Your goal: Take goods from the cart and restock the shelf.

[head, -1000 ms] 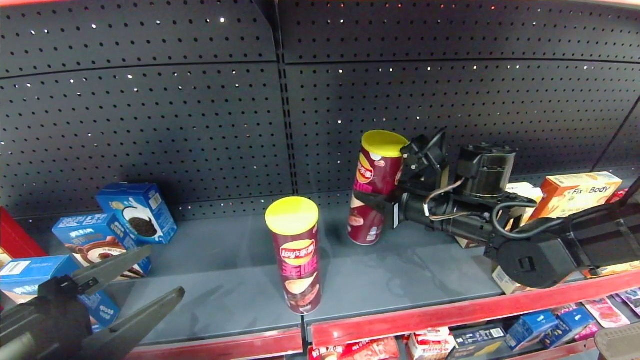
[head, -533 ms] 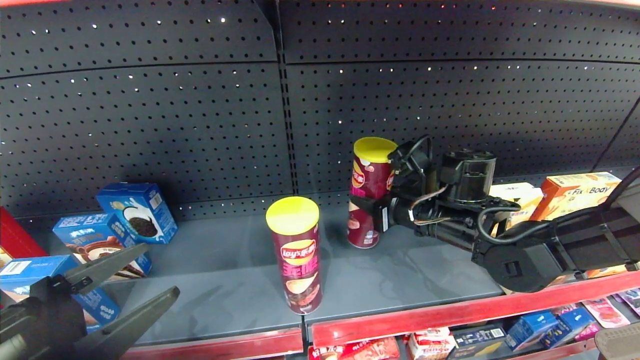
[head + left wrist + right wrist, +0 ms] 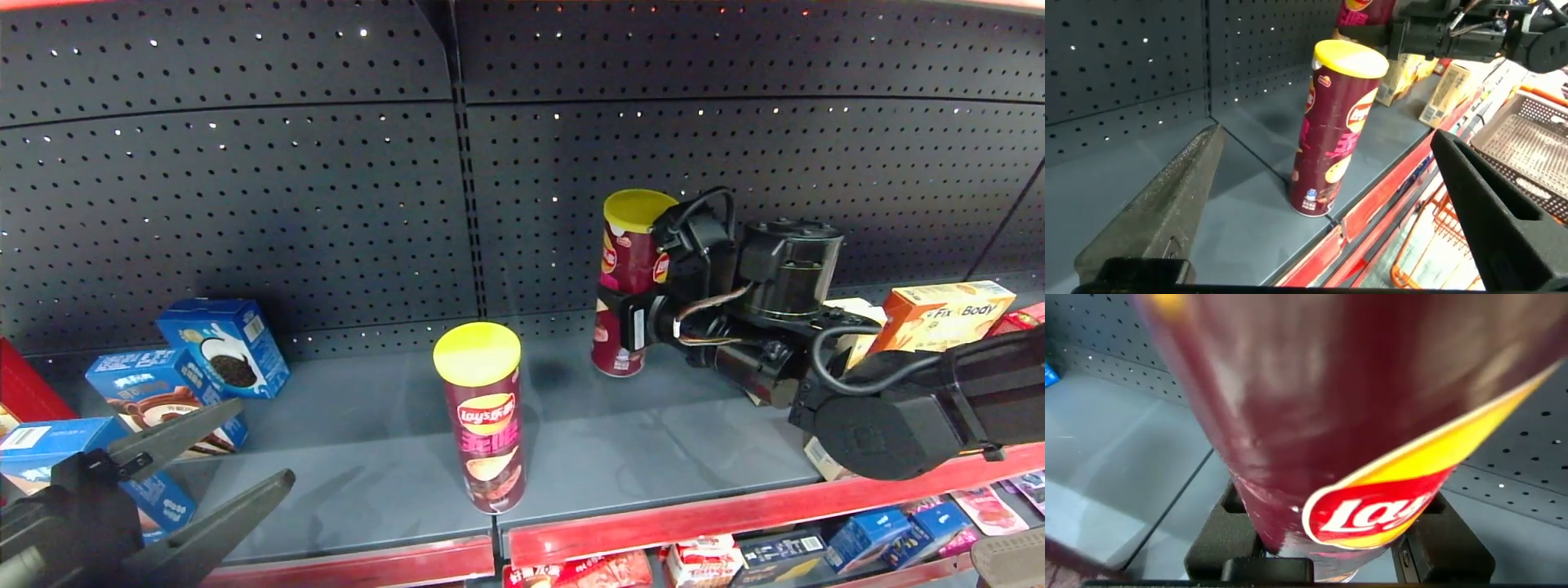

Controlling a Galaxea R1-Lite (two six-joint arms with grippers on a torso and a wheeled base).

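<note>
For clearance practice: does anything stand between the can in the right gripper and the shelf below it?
Nothing visible: the held can is over bare shelf; the other can stands apart, nearer the front.

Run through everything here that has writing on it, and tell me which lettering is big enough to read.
Front chip can: large logo on its side, readable.
Held chip can in the right gripper: logo readable in the right wrist view.
Orange box: bold word on its face, readable.
Blue boxes: print too small.
Lower-shelf packets: too small.
</note>
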